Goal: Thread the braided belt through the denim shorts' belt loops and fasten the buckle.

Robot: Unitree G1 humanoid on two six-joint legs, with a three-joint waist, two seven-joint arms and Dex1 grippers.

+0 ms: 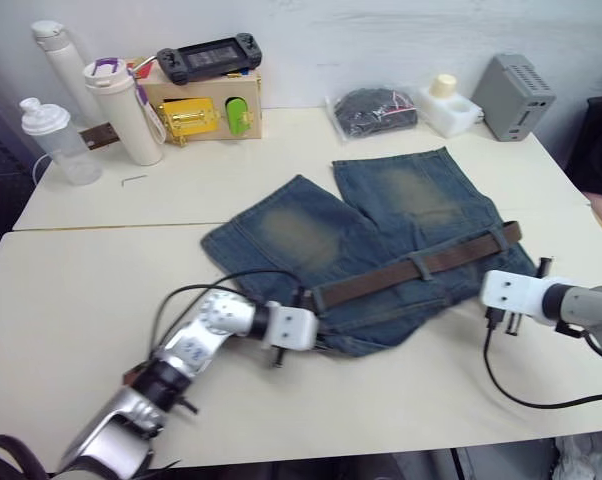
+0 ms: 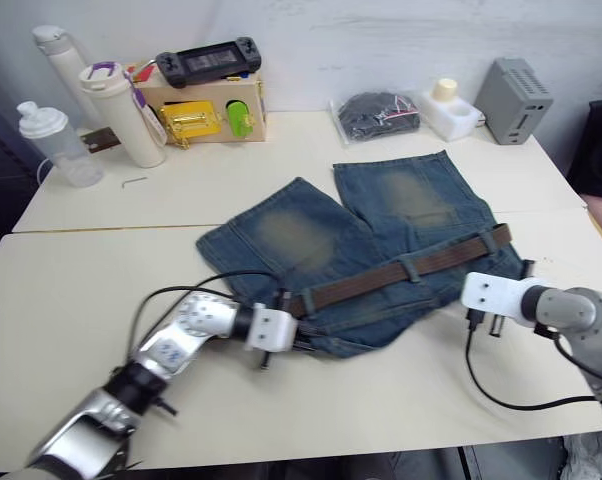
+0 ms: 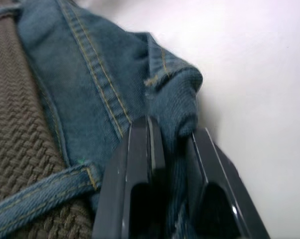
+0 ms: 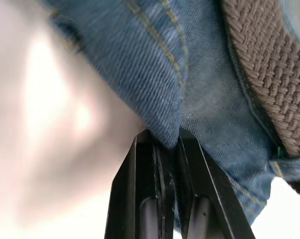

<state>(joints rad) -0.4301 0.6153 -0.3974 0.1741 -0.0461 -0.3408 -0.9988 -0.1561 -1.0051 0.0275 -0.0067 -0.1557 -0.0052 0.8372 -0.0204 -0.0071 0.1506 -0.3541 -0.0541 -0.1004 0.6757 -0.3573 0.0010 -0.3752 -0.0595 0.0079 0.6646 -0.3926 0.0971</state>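
The faded blue denim shorts point(image 1: 361, 225) lie flat in the middle of the table, waistband toward me. The brown braided belt point(image 1: 381, 280) runs along the waistband under belt loops point(image 1: 418, 267). It bends round behind the waistband at the right end. I cannot make out the buckle. My left gripper point(image 3: 174, 133) is shut on a fold of denim at the waistband's left end, beside the belt's weave point(image 3: 20, 144). At the right end, my right gripper point(image 4: 164, 137) is shut on the denim edge, with the belt point(image 4: 269, 84) close by.
At the back left stand a clear bottle point(image 1: 53, 140), white flasks point(image 1: 126, 110) and a box with a yellow latch point(image 1: 196, 118) under a handheld console point(image 1: 209, 57). A bagged dark bundle point(image 1: 373, 108), a white holder point(image 1: 449, 103) and a grey box point(image 1: 513, 95) are at the back right.
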